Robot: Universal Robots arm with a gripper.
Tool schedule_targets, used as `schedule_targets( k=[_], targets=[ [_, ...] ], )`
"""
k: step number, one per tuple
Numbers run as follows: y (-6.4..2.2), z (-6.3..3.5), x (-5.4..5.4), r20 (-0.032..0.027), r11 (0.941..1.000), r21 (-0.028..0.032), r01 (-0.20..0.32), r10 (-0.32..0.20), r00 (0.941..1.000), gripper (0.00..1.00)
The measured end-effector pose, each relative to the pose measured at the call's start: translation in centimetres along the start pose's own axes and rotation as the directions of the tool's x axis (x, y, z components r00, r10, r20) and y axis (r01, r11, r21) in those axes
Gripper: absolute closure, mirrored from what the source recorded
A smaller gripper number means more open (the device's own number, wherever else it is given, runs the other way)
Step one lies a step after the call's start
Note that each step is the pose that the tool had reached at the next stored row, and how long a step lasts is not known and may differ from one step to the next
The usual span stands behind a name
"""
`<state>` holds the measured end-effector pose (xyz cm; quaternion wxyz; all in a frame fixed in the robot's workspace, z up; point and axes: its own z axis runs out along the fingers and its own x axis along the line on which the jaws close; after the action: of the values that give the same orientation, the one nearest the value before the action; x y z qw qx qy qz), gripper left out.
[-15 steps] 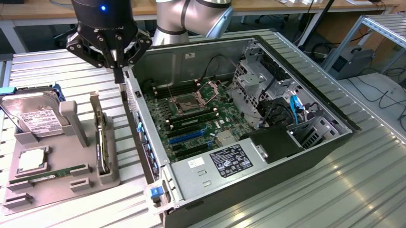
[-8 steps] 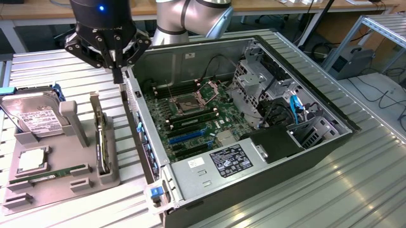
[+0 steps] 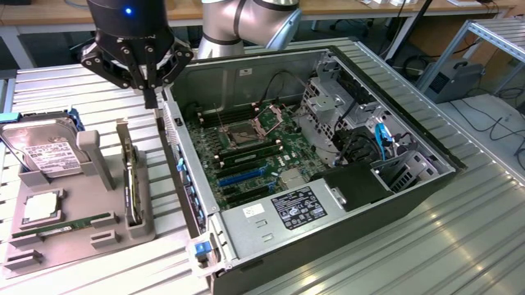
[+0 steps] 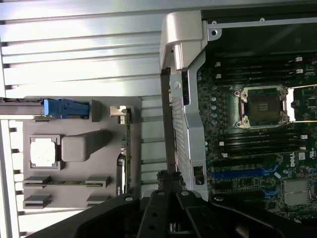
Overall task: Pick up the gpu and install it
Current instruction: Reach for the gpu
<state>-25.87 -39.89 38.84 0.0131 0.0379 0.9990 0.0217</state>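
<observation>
Slatted metal surface (image 3: pixel 369 264) carried grey tray (image 3: pixel 66 246) at exterior view's left, open case (image 3: pixel 369 215) at right. Gpu (image 3: pixel 128 184) stood on edge in tray slot nearest case, not yet installed. Its long axis ran near-to-far, parallel to case wall, bracket (image 3: pixel 123 136) at far end. Gripper (image 3: pixel 151 98) clenched, empty, hung above bracket end, slightly toward case. Gpu lay below it, stretching nearward.

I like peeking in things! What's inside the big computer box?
Inside the case lies a green board with a chip socket, a blue slot, a blue cable and a labelled power box. Whatever is under that power box is covered.
</observation>
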Motion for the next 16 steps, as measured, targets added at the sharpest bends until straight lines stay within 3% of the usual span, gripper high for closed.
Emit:
schedule_targets(
  k=[16],
  targets=[
    [-0.04, 0.05, 0.51, 0.0001, 1.0, -0.0001, 0.0, 0.0, 1.0, 0.89]
  ],
)
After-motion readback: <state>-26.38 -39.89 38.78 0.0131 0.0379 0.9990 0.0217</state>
